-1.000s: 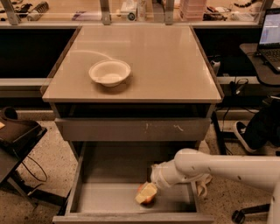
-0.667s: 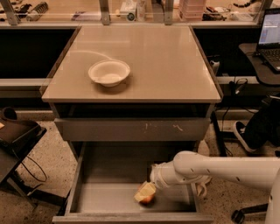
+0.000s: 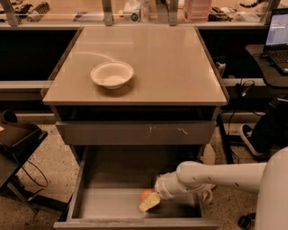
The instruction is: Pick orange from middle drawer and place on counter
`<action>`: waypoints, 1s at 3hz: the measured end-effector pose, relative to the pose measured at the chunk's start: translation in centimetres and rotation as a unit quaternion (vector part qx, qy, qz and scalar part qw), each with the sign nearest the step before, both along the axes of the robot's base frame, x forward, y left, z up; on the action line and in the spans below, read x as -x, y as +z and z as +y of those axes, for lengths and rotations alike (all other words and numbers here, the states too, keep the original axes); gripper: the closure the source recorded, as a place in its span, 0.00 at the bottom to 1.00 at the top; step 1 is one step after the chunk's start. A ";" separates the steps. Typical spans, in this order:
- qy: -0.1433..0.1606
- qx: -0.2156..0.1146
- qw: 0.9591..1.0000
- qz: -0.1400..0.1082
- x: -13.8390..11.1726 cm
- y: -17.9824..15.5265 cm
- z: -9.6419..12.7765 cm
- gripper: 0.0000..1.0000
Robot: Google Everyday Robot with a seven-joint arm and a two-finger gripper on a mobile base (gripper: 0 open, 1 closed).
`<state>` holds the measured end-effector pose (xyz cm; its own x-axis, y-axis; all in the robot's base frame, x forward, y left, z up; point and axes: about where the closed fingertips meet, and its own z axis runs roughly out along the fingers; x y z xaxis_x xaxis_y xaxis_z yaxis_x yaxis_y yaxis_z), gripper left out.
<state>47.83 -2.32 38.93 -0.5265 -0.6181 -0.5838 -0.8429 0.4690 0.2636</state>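
The orange (image 3: pixel 146 194) lies on the grey floor of the open middle drawer (image 3: pixel 105 203), near its front right. My gripper (image 3: pixel 150 201) reaches in from the right on a white arm, with its pale fingers (image 3: pixel 149 203) right beside and partly over the orange. The orange is half hidden behind them. The beige counter (image 3: pixel 166 63) tops the cabinet above.
A white bowl (image 3: pixel 112 74) sits on the counter's left part. A closed grey drawer front with white scratches (image 3: pixel 135 132) is above the open drawer. A cluttered bench (image 3: pixel 135 9) runs along the back. A laptop (image 3: pixel 276 40) is at right, a dark chair (image 3: pixel 13 139) at left.
The arm and gripper have stayed at the orange in the drawer, shifting only slightly. The orange has not been lifted.
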 end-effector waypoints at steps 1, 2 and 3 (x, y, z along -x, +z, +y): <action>-0.007 -0.002 1.000 0.008 0.5 -1.3 -0.1 0.00; -0.006 -0.002 1.000 0.008 0.5 -1.3 -0.1 0.00; -0.006 -0.002 1.000 0.008 0.5 -1.3 -0.1 0.18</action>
<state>47.29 -2.44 37.65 -0.5442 -0.6089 -0.5771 -0.8322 0.4787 0.2796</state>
